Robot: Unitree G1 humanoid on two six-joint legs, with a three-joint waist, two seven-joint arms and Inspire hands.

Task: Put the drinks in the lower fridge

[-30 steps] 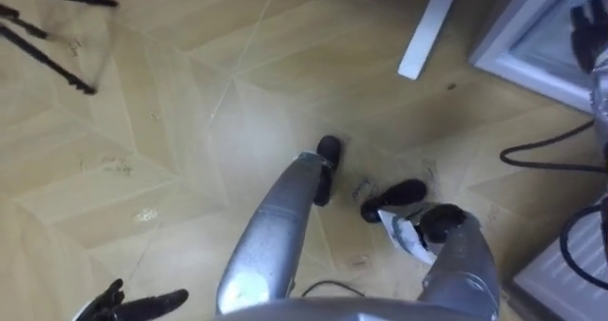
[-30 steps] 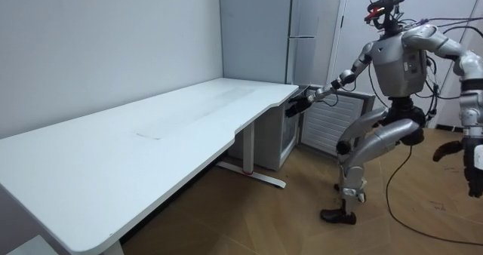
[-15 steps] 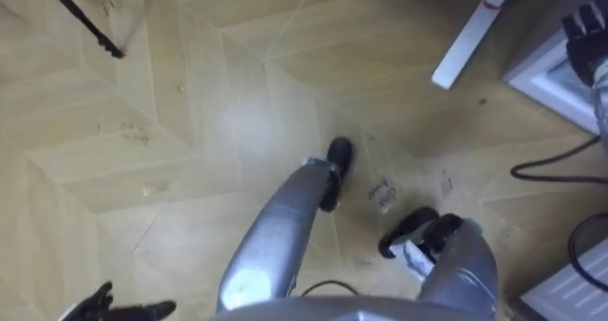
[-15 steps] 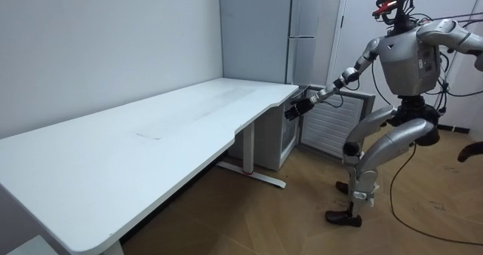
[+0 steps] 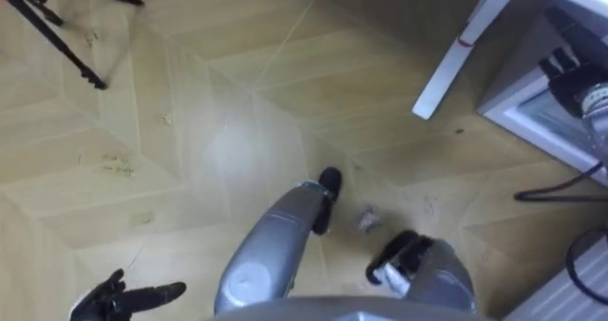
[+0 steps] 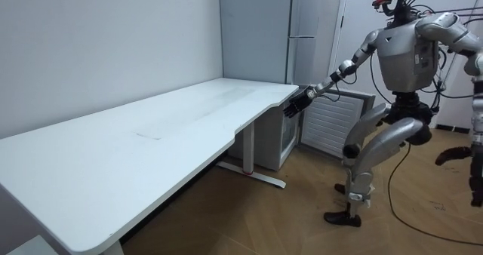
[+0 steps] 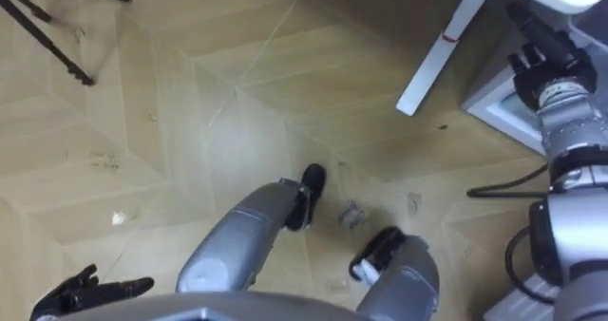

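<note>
Stands on the wooden floor (image 6: 287, 225) just past the end of the one long white counter (image 6: 151, 134), with both feet on the floor and both knees bent. Reaches the right arm out toward the counter's corner, with the right hand (image 6: 296, 104) in the air just beside that edge. Fingers loosely straight and a little spread, holding nothing. From the head, appears as a dark hand at the right side, above the white frame of the lower fridge (image 5: 527, 122).

Holds the left hand (image 5: 123, 299) low and out to the side, well apart from the fridge, over bare floor. Fingers stretched flat, empty as well. Two hands counted, both with straight fingers.

One lower fridge, standing under the counter's end, behind the counter's white foot bar (image 5: 445, 63). One tall grey unit (image 6: 313, 29) behind it against the wall, and one white slatted panel (image 6: 328, 123) just beside the low fridge. One black tripod (image 5: 57, 22) at the upper left of the head views, with three of its legs visible on the floor.

Cannot tell where the drinks are, or how many; too little visible of the fridge's inside.
</note>
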